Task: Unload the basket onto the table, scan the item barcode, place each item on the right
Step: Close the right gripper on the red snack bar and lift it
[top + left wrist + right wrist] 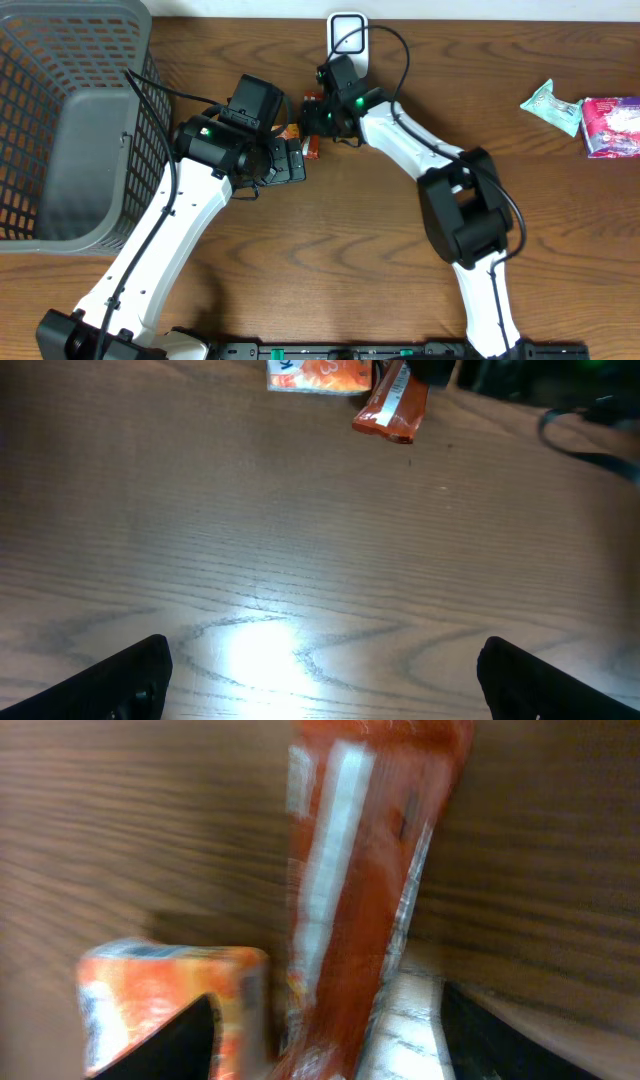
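- Packets: a red packet (360, 870) and an orange packet (165, 995) lie side by side on the wooden table (300, 560), near its middle and towards the far edge.
- The red packet, judged to be the item to scan, is long and narrow. In the right wrist view its long axis runs straight away from the wrist, crossing the line between the two fingers at a right angle.
- The right gripper (340, 1045) sits directly over it, jaws partly open, one finger on each side of its narrow width. Bare table shows between the packet and one finger, so no grip appears to be made. The view is blurred.
- The orange packet lies right beside the other finger and could be caught in the pinch.
- The left gripper (335, 680) hovers nearby, jaws spread wide and holding nothing. Both packets lie ahead of it, beyond its fingertips.
- The right arm is plainly the nearer one.
- A white scanner (348, 38) stands at the far edge, just beyond the right gripper.
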Motion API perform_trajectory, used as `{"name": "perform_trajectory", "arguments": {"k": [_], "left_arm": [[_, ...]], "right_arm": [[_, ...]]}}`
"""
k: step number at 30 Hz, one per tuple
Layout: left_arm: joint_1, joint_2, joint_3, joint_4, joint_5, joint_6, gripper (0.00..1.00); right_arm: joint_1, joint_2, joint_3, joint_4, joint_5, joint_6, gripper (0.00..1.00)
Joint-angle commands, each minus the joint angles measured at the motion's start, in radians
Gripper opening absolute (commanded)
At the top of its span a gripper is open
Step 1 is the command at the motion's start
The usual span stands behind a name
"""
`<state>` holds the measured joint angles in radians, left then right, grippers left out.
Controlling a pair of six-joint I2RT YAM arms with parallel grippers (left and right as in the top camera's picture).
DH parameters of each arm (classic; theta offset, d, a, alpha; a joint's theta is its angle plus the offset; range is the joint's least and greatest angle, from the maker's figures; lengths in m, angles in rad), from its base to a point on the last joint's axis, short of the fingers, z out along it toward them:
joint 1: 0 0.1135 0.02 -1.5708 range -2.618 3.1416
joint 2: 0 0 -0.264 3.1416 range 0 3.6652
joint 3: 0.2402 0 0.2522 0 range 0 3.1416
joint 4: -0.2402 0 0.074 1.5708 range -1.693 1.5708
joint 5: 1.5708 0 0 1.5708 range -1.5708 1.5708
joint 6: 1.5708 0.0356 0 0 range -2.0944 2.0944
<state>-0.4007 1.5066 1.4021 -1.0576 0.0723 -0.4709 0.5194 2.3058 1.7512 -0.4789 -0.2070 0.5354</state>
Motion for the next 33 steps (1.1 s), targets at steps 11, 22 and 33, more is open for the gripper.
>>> {"name": "perform_trajectory", "arguments": {"k": [11,22,33], "left_arm": [[0.003,0.003,0.003,-0.004,-0.006,0.006,0.98],[0.003,0.003,0.003,-0.004,-0.006,0.006,0.98],[0.003,0.003,0.003,-0.004,-0.006,0.006,0.98]], "right_arm": [[-0.028,-0.043,-0.005,-0.143,0.018,-0.009,0.01],[-0.092,-0.137,-0.005,-0.329,0.019,-0.192,0.18],[-0.131,-0.138,-0.005,-0.447,0.066,-0.263,0.64]]}}
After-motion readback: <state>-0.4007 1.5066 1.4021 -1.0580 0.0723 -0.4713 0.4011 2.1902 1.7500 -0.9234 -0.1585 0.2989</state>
